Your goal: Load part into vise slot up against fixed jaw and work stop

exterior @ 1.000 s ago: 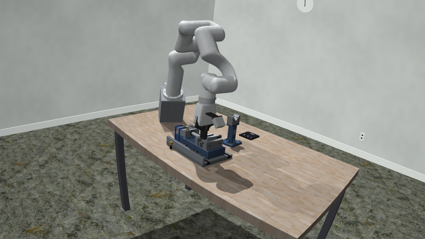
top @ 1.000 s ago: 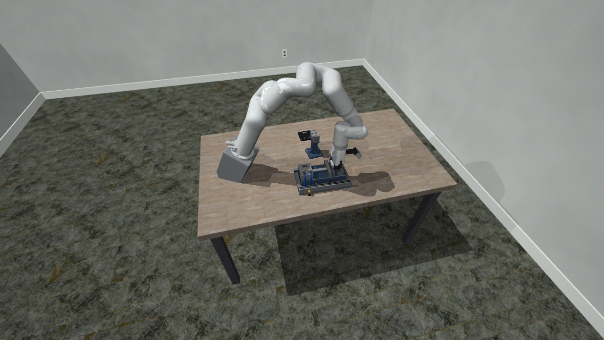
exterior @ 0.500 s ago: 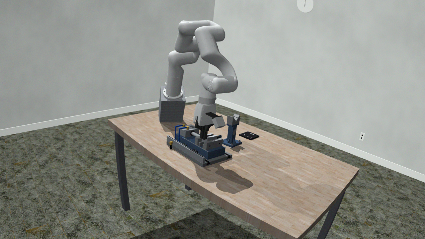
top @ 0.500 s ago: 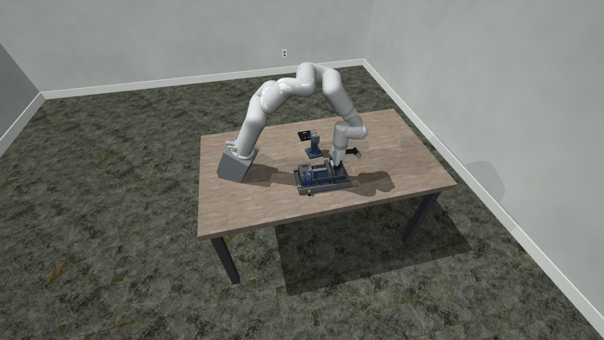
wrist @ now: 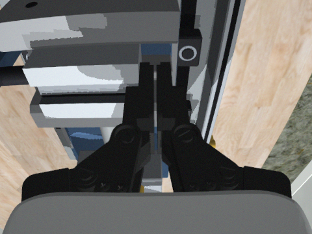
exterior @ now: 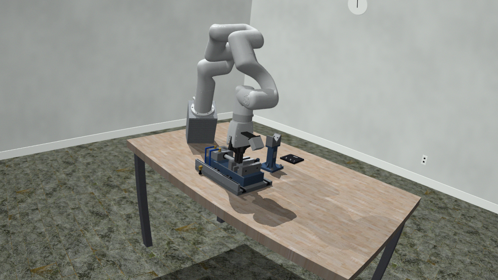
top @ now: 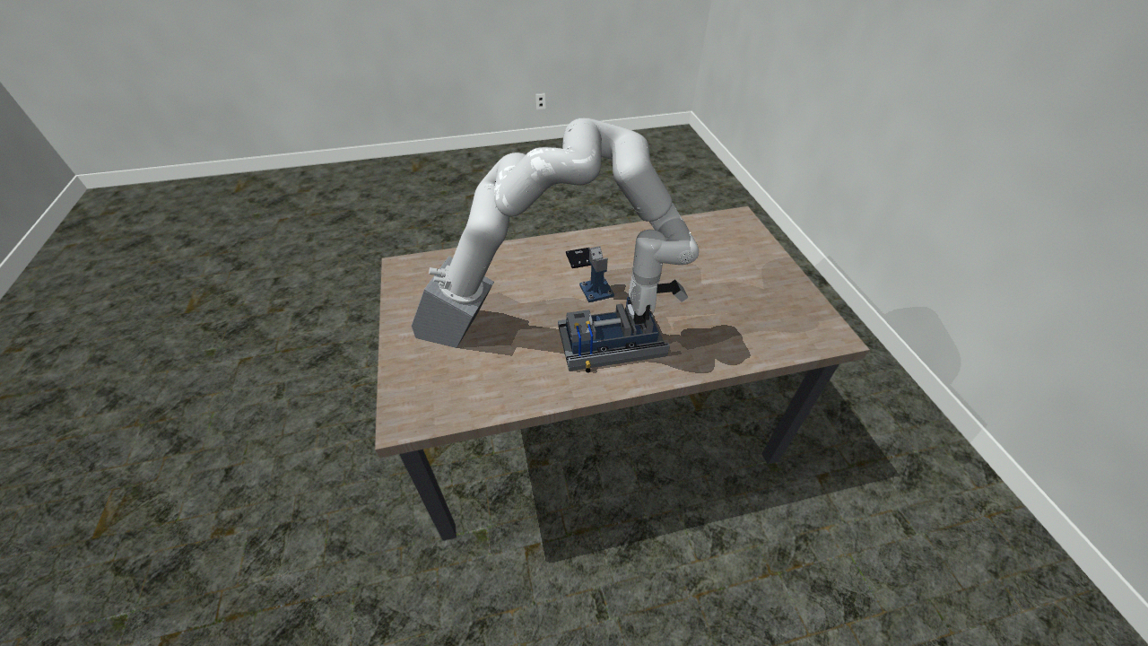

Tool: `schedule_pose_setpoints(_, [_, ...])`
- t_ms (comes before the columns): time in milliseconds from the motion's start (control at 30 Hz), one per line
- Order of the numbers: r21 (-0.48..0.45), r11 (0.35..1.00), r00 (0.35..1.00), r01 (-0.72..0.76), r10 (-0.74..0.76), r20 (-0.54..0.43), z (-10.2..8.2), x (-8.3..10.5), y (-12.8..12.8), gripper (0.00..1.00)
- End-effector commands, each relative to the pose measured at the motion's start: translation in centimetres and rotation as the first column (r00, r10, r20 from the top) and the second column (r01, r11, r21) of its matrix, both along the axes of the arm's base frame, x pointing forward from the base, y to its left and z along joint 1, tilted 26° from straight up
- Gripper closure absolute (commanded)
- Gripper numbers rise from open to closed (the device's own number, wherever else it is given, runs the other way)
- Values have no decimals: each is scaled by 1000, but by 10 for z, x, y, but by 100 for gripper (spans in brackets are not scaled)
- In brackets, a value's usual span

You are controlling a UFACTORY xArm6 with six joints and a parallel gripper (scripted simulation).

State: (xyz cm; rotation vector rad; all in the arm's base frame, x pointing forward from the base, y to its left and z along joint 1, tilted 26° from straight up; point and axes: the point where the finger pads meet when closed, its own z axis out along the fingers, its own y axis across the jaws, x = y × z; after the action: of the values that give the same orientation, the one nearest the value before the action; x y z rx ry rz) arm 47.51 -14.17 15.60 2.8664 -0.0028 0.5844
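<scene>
Gripper (wrist: 155,75) with fingers pressed together on nothing, lowered into the open vise (exterior: 240,174), part (wrist: 78,77) lying between the jaws at the gripper's nine o'clock, infeed plate (exterior: 291,159) bare beyond the V-block (exterior: 272,153)

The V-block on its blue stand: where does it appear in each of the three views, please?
Top view: V-block just behind the vise, left of the gripper.
Exterior view: V-block just right of the vise, between it and the infeed plate.
Wrist view: not in it; only the shut gripper and vise parts show.
Shared landmark: the vise.
</scene>
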Motion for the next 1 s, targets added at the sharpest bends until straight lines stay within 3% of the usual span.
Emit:
schedule_pose_setpoints(0, [5, 1000, 1000, -3, 3, 2, 1, 1, 4, 100])
schedule_pose_setpoints(967, [5, 1000, 1000, -3, 3, 2, 2, 1, -2, 100])
